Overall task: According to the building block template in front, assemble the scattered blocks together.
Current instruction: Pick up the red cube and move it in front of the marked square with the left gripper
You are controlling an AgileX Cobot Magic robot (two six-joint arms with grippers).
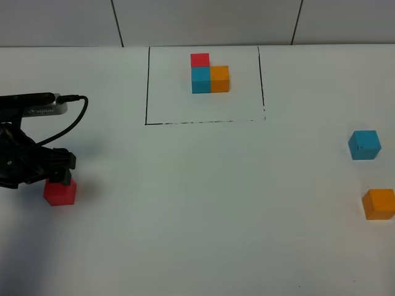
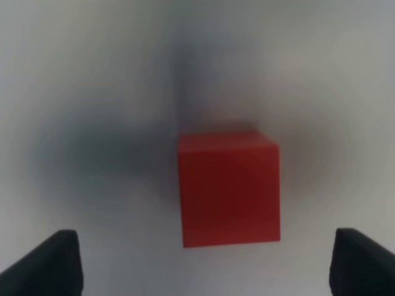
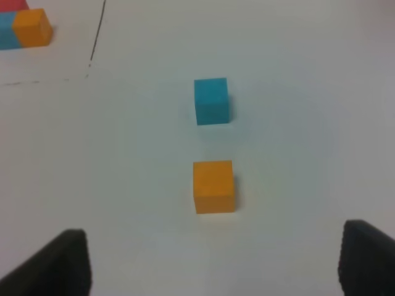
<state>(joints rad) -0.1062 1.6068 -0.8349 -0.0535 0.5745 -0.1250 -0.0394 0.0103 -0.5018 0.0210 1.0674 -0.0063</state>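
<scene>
The building block template [image 1: 210,78] is a red, cyan-blue and orange L inside a thin black frame at the table's back; its corner also shows in the right wrist view [image 3: 28,28]. The loose red cube [image 1: 60,192] sits at the left. My left gripper [image 1: 60,175] hangs just over it, open; in the left wrist view the cube [image 2: 229,188] lies ahead of the spread fingertips [image 2: 197,266]. The cyan-blue cube [image 1: 364,145] and orange cube [image 1: 379,204] sit at the right edge. My right gripper [image 3: 213,265] is open, short of the orange cube [image 3: 213,186] and cyan-blue cube [image 3: 212,100].
The white table [image 1: 203,203] stretches between the left and right cubes. A grey tiled wall [image 1: 203,18] backs the table. The left arm's black body and cable [image 1: 37,123] fill the left edge. The right arm is out of the exterior view.
</scene>
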